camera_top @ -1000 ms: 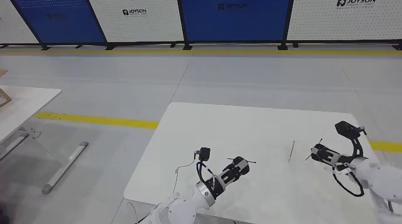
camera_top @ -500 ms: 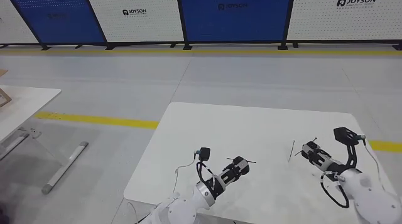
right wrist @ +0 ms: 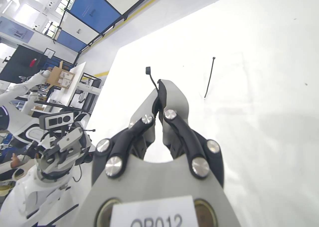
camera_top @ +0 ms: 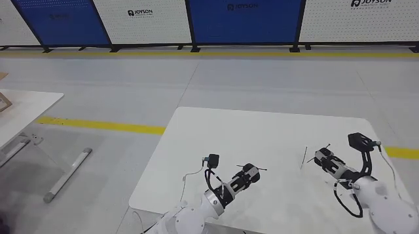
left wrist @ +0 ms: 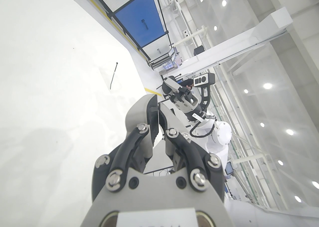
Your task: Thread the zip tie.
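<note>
A loose black zip tie point(camera_top: 304, 157) lies flat on the white table point(camera_top: 262, 129), between my two grippers; it also shows from the wrists point(left wrist: 113, 76) point(right wrist: 209, 77). My left gripper point(camera_top: 252, 168) point(left wrist: 157, 99) is held over the table's near part, shut on a thin black zip tie whose ends stick out on both sides. My right gripper point(camera_top: 321, 156) point(right wrist: 159, 83) is just right of the loose tie, shut on another zip tie whose square head point(right wrist: 147, 70) pokes out past the fingertips. The two grippers face each other, well apart.
The table's right edge runs close to the right arm, its near edge close to the left arm. A second white table point(camera_top: 19, 106) stands far left. Blue and white pegboard panels point(camera_top: 242, 8) line the back, beyond a yellow floor line.
The right gripper has moved left with its zip tie, closer to the loose tie, then stayed put over the last half second. The left arm has not moved.
</note>
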Robot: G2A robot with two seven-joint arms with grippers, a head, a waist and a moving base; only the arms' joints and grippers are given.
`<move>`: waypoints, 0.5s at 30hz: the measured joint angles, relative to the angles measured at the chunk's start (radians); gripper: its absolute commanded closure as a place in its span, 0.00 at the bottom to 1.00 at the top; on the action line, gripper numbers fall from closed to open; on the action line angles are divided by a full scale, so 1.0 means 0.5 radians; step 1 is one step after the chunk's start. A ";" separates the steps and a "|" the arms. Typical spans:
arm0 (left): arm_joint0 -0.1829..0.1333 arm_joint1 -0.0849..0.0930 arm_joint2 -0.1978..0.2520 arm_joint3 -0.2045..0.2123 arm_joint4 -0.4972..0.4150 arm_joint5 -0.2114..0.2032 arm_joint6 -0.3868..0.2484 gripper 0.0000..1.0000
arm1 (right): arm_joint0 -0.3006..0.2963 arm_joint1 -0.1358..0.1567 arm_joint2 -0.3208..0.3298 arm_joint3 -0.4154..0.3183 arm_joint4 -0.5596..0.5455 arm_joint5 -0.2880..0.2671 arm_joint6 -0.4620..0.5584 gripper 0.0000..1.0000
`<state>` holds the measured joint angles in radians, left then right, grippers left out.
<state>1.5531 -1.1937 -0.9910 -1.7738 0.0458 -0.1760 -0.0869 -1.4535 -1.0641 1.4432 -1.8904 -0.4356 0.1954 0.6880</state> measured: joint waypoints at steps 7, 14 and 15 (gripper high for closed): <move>0.000 0.000 0.000 0.000 0.000 0.000 0.000 1.00 | -0.112 -0.019 0.107 0.033 0.476 -0.220 -0.154 1.00; 0.000 0.000 0.000 0.000 0.000 0.000 0.000 1.00 | -0.150 -0.019 0.119 0.039 0.569 -0.249 -0.116 1.00; 0.000 0.000 0.000 0.000 0.000 0.000 0.000 1.00 | -0.150 -0.019 0.119 0.039 0.569 -0.249 -0.117 1.00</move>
<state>1.5531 -1.1937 -0.9910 -1.7738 0.0458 -0.1760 -0.0869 -1.5283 -1.0734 1.5026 -1.8711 -0.1510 0.0707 0.6297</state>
